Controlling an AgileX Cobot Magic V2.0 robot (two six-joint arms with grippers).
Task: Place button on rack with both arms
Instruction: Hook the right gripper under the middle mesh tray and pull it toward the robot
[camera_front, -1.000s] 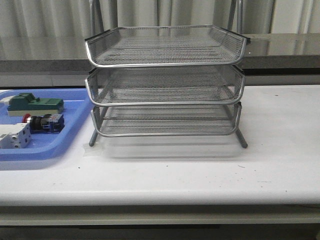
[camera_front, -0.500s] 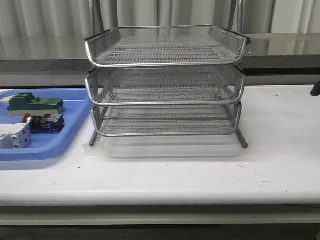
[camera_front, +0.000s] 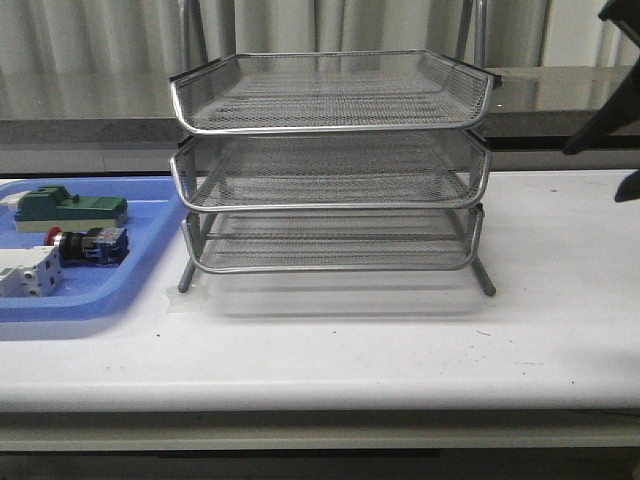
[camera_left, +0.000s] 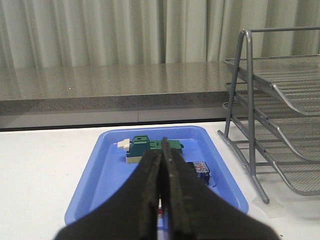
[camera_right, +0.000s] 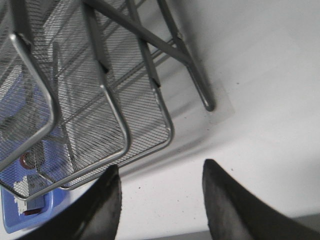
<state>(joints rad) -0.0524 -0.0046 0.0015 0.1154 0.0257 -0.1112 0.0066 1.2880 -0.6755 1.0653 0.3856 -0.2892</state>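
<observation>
We judge the button (camera_front: 88, 246) light, rigid, perhaps slippery-capped, best pinched across its black body; left fingers (camera_left: 150, 190) closed empty, right fingers (camera_right: 112, 200) spread empty.

The left gripper (camera_left: 161, 200) has its two dark fingers (camera_left: 147, 195) pressed flat together, nothing between them. The right gripper (camera_right: 160, 200) has its fingers (camera_right: 227, 200) spread wide apart, empty. In the front view the right gripper's two dark, parted fingers show at the right edge.
</observation>
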